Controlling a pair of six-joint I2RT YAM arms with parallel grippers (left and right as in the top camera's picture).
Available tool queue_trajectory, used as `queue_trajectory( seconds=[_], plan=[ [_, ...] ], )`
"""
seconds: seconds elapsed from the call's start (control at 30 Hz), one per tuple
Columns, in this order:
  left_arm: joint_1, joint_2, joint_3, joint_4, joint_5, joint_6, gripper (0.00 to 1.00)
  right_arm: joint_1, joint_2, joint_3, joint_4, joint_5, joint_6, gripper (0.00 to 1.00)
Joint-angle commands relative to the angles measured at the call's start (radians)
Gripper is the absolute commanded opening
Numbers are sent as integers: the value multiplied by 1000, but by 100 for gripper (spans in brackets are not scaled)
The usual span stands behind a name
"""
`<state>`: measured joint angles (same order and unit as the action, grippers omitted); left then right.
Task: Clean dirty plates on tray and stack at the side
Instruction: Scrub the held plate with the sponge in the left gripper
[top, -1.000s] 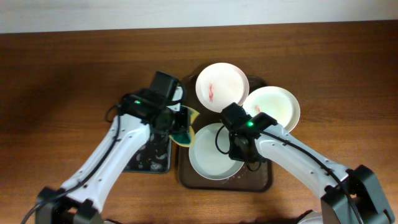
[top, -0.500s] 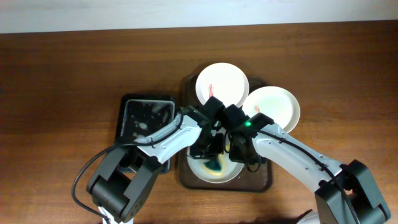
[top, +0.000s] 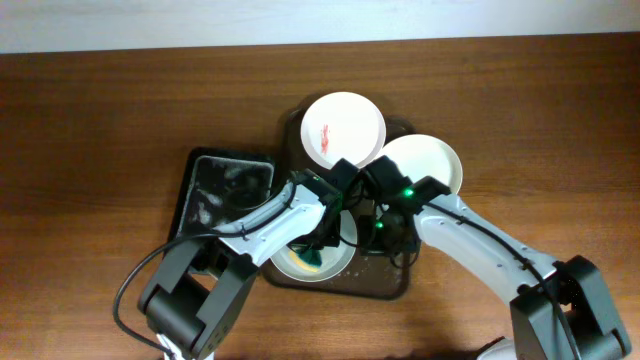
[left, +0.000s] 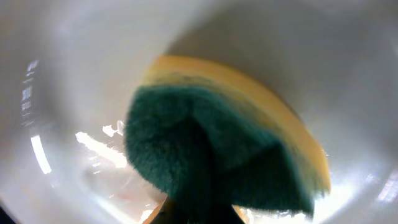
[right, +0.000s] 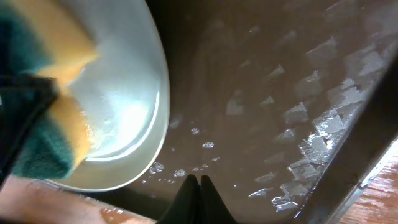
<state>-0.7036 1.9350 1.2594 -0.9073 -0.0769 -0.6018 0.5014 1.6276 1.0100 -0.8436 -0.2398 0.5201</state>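
Note:
Three white plates lie on the dark brown tray. The back plate has a red smear. The right plate has a red smear too and overhangs the rim. The front plate is under my left gripper, which is shut on the green-yellow sponge and presses it into this plate. In the left wrist view the sponge covers the middle of the wet plate. My right gripper is shut and empty. Its tips are above the wet tray beside the front plate.
A smaller black tray with soapy water stands left of the brown tray. The wooden table lies all round. My two arms come close together over the brown tray.
My left arm brought the sponge from the black tray onto the front plate. The brown tray and its plates have slid left and slightly back. My right gripper moves above the tray.

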Motion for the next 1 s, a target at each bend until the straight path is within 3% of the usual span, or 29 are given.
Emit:
queue_trajectory(
  seconds=[0.0,0.07,0.2,0.27,0.3,0.4,0.47,0.5,0.53,0.67,0.83,0.9,0.97],
  plan=[
    [11,-130,0,56,157,80,0,-104,-68,9,-4,-145,-164,12],
    [40,-226,0,50,179,80,0,-146,-110,9,0,-240,-269,19],
    [165,-377,0,-3,175,111,0,-134,-95,9,25,-246,-265,31],
    [257,-442,0,-36,175,154,0,-87,-36,-8,98,-216,-175,34],
    [300,-472,0,-53,182,182,0,-58,14,-21,126,-108,-82,35],
    [323,-484,0,-83,211,264,0,-49,114,-23,223,-89,-57,34],
    [323,-484,0,-82,211,263,0,-49,181,-23,272,-88,-32,27],
    [323,-483,0,-77,211,263,0,-49,208,-23,276,-87,-32,8],
    [323,-483,0,-73,212,263,0,-58,213,-23,245,-64,-32,4],
    [320,-474,-11,-44,272,262,2,-104,98,-9,33,200,-32,4],
    [288,-381,-121,171,451,187,0,-109,64,-11,19,200,-32,4],
    [215,-299,-148,238,450,164,0,-109,64,-11,24,200,-11,4],
    [136,-222,-148,290,342,67,0,-109,64,-11,28,200,-9,4]
  ],
)
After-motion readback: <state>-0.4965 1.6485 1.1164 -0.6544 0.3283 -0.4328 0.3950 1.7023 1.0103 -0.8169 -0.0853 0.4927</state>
